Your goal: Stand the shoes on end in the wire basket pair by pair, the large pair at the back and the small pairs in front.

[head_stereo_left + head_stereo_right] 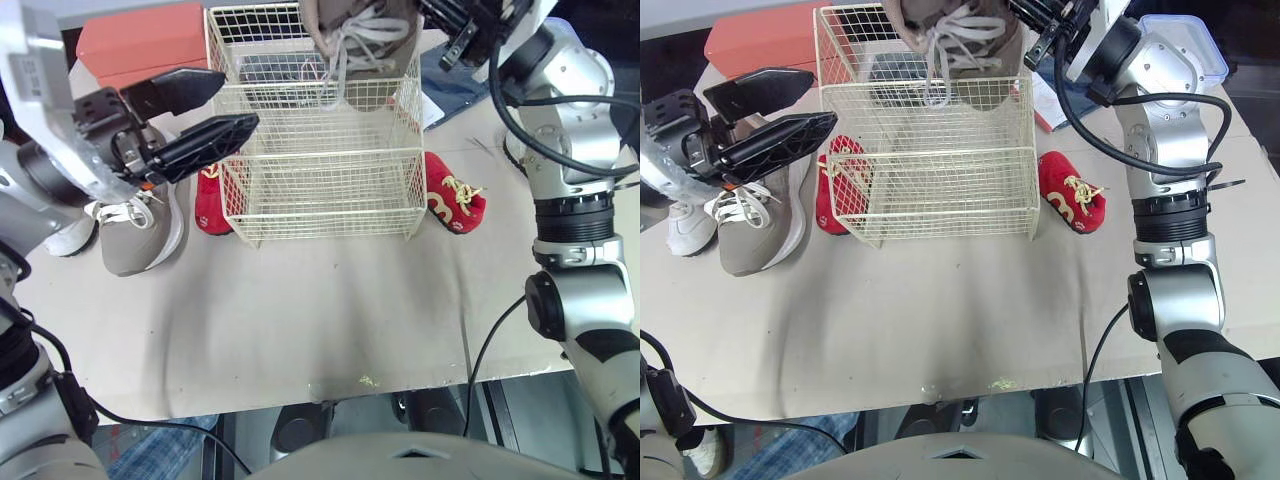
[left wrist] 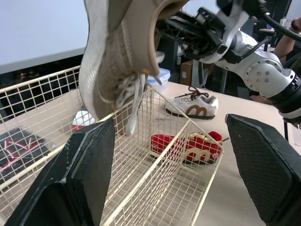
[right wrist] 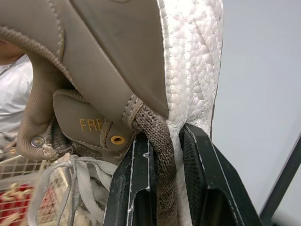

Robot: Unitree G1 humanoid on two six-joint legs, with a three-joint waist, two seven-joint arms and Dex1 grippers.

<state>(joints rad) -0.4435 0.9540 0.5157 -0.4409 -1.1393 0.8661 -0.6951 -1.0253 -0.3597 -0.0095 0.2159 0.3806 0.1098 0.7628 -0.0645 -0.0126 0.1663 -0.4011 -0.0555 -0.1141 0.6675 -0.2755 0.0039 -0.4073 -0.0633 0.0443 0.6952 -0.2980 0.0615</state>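
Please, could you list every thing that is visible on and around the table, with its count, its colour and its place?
wire basket: one, cream, middle of the beige table
large shoe: one, taupe, hanging over the basket's back part
second large shoe: one, taupe, on the table left of the basket
small red shoes: two, red, one at the basket's left, one at its right
small white shoes: two, white, one at the table's far left, one beyond the right red shoe
box: one, orange-red, back left
container: one, clear with blue rim, back right
left gripper: black, open, beside the basket's left wall
right gripper: black, shut on the large shoe's side
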